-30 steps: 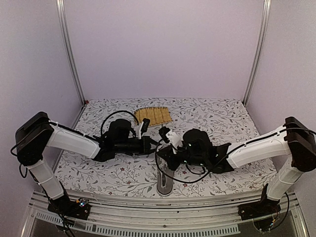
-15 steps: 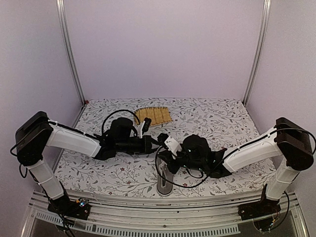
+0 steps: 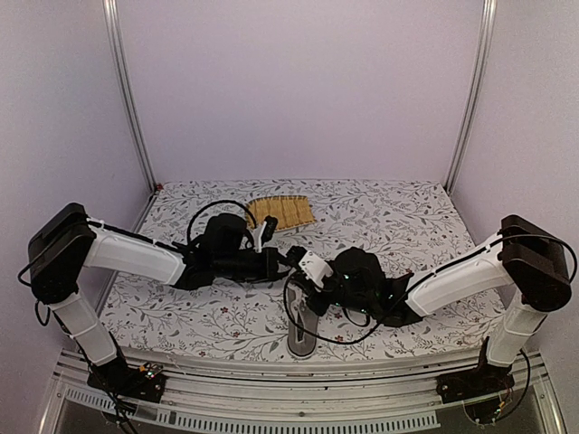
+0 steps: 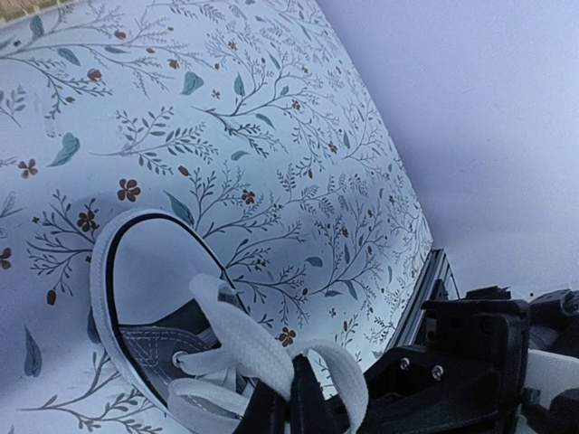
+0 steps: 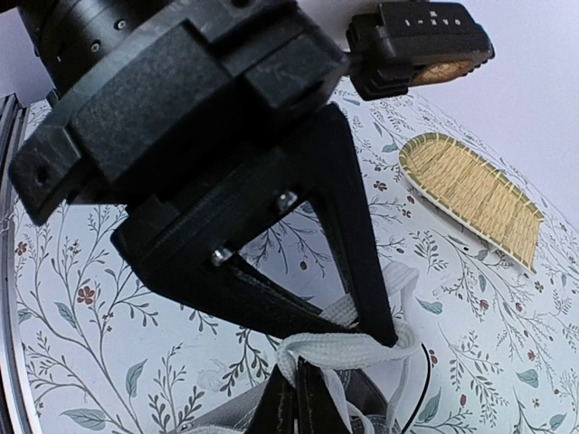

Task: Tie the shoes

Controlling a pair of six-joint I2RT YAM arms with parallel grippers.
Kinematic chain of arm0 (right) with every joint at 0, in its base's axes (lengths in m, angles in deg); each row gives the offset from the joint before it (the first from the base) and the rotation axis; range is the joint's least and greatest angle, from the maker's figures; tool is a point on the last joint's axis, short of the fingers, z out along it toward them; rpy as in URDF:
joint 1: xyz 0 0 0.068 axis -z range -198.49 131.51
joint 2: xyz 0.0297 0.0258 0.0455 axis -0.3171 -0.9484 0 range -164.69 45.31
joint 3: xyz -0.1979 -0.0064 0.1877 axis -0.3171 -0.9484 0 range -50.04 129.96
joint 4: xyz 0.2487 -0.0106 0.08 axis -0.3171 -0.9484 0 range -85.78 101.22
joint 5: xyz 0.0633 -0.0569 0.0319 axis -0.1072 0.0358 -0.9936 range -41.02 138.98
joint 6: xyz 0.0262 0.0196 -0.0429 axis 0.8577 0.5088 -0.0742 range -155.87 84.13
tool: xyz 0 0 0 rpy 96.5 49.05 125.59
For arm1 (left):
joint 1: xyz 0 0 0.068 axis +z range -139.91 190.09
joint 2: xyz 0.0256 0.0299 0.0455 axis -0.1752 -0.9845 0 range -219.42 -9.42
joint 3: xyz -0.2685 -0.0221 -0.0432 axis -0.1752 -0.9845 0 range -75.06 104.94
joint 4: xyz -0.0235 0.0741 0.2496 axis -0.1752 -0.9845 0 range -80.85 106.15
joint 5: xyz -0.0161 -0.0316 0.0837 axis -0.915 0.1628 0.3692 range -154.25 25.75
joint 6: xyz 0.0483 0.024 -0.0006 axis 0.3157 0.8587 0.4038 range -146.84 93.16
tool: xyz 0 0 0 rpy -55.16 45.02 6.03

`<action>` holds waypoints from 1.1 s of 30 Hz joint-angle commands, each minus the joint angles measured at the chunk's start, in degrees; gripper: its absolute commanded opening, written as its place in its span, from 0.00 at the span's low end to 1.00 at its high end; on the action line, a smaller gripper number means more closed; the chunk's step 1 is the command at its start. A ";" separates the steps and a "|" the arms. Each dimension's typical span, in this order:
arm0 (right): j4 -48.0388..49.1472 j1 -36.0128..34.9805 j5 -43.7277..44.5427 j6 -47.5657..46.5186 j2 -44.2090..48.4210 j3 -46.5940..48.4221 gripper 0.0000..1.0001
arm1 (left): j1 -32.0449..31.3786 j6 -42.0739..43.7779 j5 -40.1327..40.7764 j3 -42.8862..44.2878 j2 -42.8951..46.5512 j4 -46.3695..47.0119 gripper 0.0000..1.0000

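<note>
A flowery tablecloth (image 3: 434,226) covers the surface. The small grey canvas sneaker (image 3: 302,338), rubber-toed, sits mid near edge. The left gripper (image 4: 289,402) and right gripper (image 5: 294,402) are each pinched tight on its flat white laces (image 4: 240,339).

White arms (image 3: 136,258), black screwed grippers (image 5: 371,327)

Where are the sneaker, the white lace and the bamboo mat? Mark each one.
sneaker (image 4: 149,276), left wrist view, white toe cap.
white lace (image 5: 339,351), right wrist view, middle of the stretched strand.
bamboo mat (image 5: 475,194), right wrist view, woven centre.
</note>
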 commanded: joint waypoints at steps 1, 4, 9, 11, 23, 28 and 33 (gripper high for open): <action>1.28 0.34 -1.01 -1.42 2.43 0.25 0.02 | -0.75 1.02 0.72 1.18 2.31 -1.04 0.00; 1.31 0.28 -0.46 -2.48 1.75 0.20 0.02 | -0.73 1.02 0.79 1.16 2.38 -1.16 0.00; 1.37 0.28 -1.40 -4.41 -0.28 0.25 0.02 | -0.73 0.84 0.71 0.92 2.96 -1.04 0.00; 1.33 0.27 -1.58 -4.93 -1.24 0.51 0.02 | -0.74 0.84 0.79 0.84 3.16 -1.04 0.00; -2.50 0.28 7.87 -5.93 -4.08 2.37 0.02 | -0.82 0.76 0.85 0.86 3.60 -1.11 0.00; -6.87 0.28 16.03 -3.57 -3.75 4.01 0.02 | -1.09 0.58 0.90 0.97 3.89 -1.08 0.00; -10.02 0.28 19.43 -1.90 -5.31 6.83 0.02 | -1.83 0.56 0.29 1.68 3.65 -1.04 0.00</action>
